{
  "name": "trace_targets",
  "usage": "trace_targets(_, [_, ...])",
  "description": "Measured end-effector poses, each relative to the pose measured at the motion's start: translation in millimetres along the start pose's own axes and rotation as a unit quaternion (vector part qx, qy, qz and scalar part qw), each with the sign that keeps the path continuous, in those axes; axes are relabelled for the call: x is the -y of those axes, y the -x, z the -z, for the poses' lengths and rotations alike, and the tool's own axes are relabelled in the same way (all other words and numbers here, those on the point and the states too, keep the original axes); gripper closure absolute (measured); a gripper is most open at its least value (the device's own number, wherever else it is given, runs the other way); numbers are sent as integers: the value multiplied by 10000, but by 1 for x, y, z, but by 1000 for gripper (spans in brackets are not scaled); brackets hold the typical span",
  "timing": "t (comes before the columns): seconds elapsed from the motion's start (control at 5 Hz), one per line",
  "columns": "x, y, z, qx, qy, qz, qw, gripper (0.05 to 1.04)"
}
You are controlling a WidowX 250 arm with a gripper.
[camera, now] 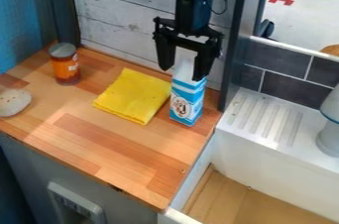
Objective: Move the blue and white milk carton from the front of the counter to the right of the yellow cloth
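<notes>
So my gripper is hanging down at the back right of the wooden counter, fingers spread apart, right at the top of a blue and white carton. The carton's white top sits between them as I see it, and one finger overlaps its upper right side, though I can't tell if anything is actually touching. The carton itself is upright on the wood, near the right edge. Just left of it there's a yellow cloth lying flat (pretty bright one, tbh). Further left, a jar with a grey lid and orange-red sides stands near the back wall, and a pale roundish thing is at the left edge. Off to the right is a ridged white drainboard.
</notes>
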State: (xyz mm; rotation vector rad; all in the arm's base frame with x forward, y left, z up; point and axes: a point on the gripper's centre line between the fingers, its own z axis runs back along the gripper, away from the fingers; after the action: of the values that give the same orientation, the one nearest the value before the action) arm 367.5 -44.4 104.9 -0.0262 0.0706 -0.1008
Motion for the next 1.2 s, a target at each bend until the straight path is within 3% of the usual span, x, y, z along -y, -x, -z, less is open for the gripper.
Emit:
trace_targets(0.2, [1,14,-5,23,46,-63,10000,83])
trace_targets(0.4, [-15,55,-32,52,-188,51,9998,83])
trace_targets(0.6, [-48,103,-38,-196,-503,93,9985,83])
trace_targets(0.8, [-94,138,-37,-632,-771,-295,9946,83])
trace_targets(1.2, [-130,147,-15,-815,-1010,-399,9907,83])
